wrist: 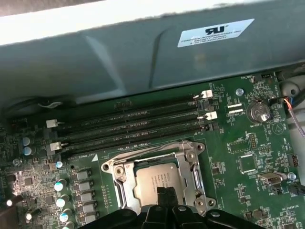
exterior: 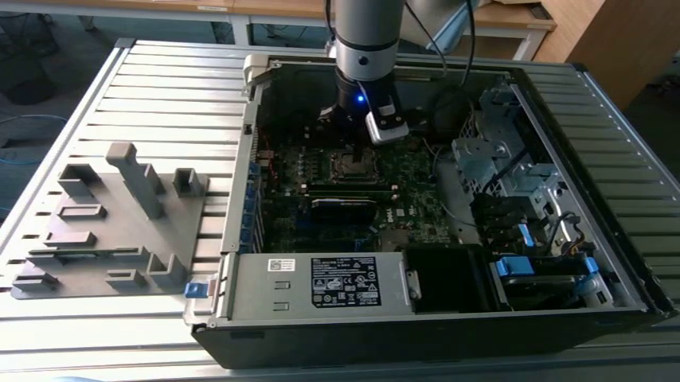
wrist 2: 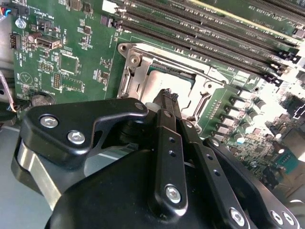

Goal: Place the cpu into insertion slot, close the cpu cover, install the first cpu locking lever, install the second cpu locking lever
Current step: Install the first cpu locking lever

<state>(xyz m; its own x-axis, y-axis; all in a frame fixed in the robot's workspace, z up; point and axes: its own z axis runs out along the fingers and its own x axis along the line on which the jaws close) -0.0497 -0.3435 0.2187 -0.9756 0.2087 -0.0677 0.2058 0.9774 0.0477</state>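
Black gripper [wrist 2: 167, 95] fingers are sitting pressed together, holding nothing, tip hovering just above the cpu [wrist: 155, 179]. That cpu is lying flat in the slot [wrist: 157, 174], with the cover [wrist: 188, 164] framing it on the green board [wrist: 238, 143]. Memory slots [wrist: 133, 126] are running just beside the socket. Arm [exterior: 367, 48] is reaching down into the open case [exterior: 318, 278] in the exterior view.

1. Dull silver-grey metal is being shown by the cpu [wrist: 157, 179].
2. Bright bare metal is being shown by the cpu cover [wrist: 155, 151].
3. Matt black metal is being shown by the gripper [wrist 2: 167, 95].
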